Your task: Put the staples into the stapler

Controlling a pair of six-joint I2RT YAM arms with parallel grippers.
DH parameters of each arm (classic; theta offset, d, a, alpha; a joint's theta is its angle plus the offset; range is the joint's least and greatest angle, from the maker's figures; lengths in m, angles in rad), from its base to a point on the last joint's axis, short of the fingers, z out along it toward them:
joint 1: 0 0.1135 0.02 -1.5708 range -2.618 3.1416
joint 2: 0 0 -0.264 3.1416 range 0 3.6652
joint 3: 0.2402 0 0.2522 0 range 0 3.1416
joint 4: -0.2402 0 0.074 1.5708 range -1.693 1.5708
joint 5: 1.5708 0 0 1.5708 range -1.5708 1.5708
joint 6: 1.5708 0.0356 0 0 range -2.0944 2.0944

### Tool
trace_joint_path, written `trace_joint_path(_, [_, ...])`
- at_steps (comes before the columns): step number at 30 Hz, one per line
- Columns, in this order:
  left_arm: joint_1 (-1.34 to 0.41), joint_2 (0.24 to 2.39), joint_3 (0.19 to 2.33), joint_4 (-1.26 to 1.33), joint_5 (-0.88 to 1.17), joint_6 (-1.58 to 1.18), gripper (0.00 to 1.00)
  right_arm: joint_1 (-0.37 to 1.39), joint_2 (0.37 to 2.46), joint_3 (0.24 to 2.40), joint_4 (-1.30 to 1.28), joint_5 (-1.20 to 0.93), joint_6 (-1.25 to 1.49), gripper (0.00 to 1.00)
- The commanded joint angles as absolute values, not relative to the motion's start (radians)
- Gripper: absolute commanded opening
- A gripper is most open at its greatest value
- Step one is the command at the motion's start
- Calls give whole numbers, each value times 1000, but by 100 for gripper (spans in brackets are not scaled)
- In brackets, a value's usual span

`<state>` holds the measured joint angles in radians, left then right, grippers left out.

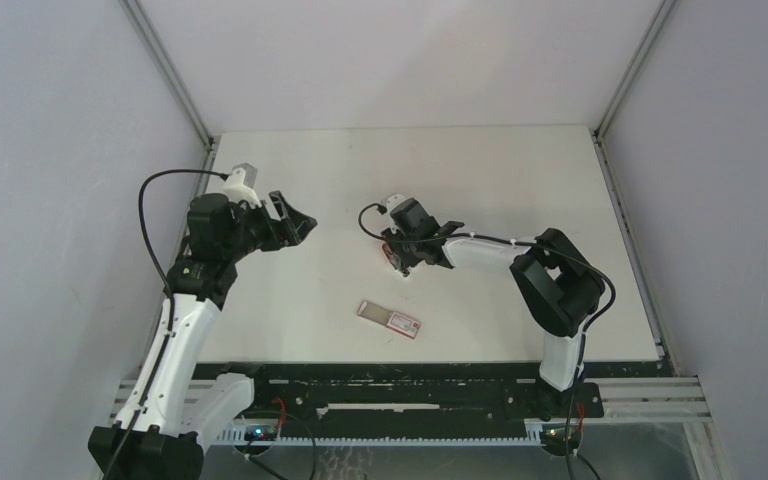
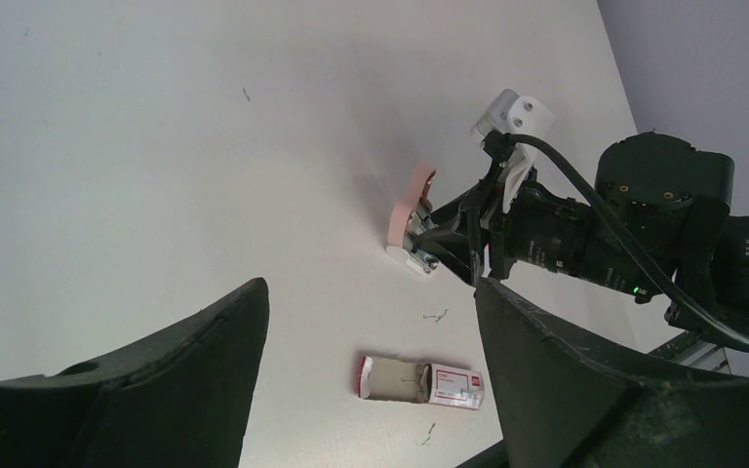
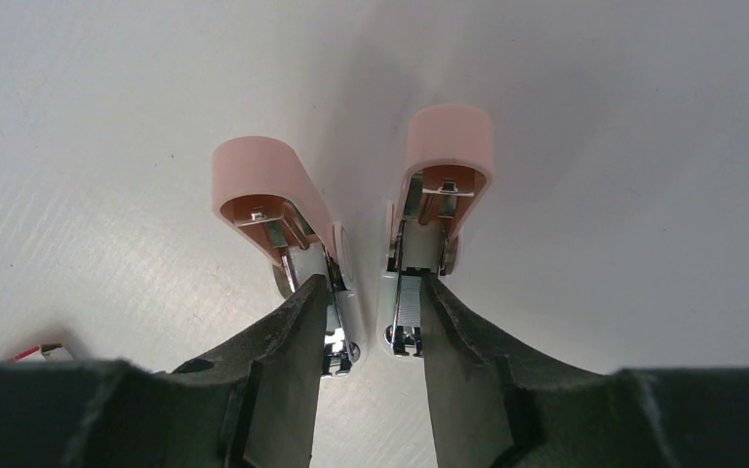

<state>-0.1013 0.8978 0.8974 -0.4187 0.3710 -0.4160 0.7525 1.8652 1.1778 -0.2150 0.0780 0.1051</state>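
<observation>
Left gripper [image 1: 296,216]: jaws spread wide, nothing between them. I see it held above the table [image 1: 520,170], close to the left edge and the grey left wall [image 1: 50,150]. Room is tight on that side; open surface lies toward the middle, and bare tabletop separates this tool from the right arm's.

Staples pack [image 1: 389,318]: lies flat near the near edge, roughly mid-table, apart from both tools. In the left wrist view one end flap stands open and the inner tray shows. A couple of small wire bits [image 2: 436,315] lie on the surface near it, too small for me to identify.

Right gripper [image 3: 371,292]: fingers [image 3: 288,341] part open at the metal rails of two staplers. The two pink staplers stand side by side, each with its handle swung up and metal showing inside. They sit just behind the pack, near table centre. I cannot tell whether their lower ends touch the surface.

Right of that arm: free tabletop runs out to the right edge and back to the far edge.

Surface: white, matte, a few faint marks. Enclosure: pale walls on three sides, metal corner posts [image 1: 165,70] at the back, a slotted rail [image 1: 410,385] along the near edge by the arm bases.
</observation>
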Motion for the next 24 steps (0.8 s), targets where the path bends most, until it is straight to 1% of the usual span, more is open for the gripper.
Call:
trace_joint_path(1, [-93,891,876,-372,391,-409,81,758,1847,1203,-222,91,118,39])
trace_joint_path(24, [-93,885,873,-371,397,-411,81,758,1799,1150,-244,92,109,37])
